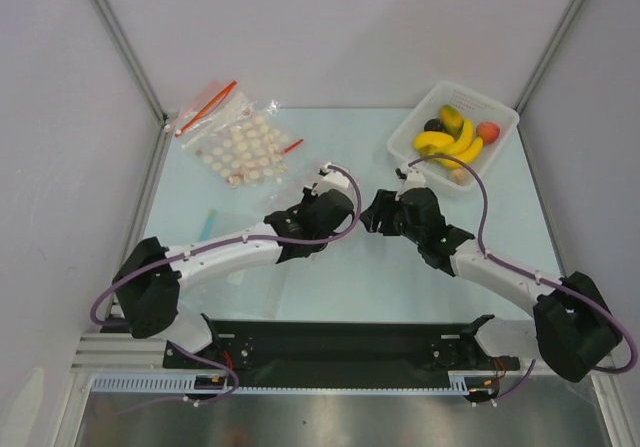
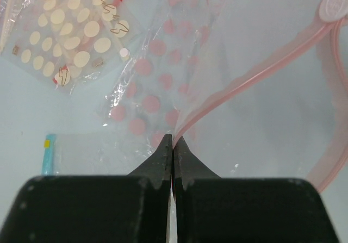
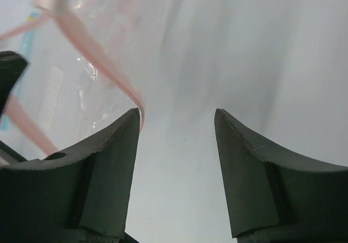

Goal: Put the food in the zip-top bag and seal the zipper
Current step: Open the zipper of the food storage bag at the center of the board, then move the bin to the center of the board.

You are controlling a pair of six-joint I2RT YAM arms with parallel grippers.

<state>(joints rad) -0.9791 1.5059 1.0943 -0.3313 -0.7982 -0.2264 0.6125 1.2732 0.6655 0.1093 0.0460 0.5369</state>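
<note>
Grip on the left is tight: your left gripper (image 2: 172, 141) is pinched fully closed on the thin pink-red zipper strip (image 2: 255, 73), at the mouth of the clear crinkly plastic bag with pale pink dots (image 2: 157, 74). That bag sits between your two wrists, near mid-table. Your right gripper (image 3: 176, 115) has its jaws well apart and holds nothing; the strip passes just beside one fingertip. The yellow banana bunch (image 1: 452, 147), orange-red peach (image 1: 488, 132), green-yellow mango (image 1: 451, 118), dark purple piece (image 1: 433, 125) and small beige piece (image 1: 459, 177) all lie in the white perforated plastic basket (image 1: 470, 94) at the far right, well apart from the bag. A clear bag of cream round discs (image 1: 240, 149) lies far left.
</note>
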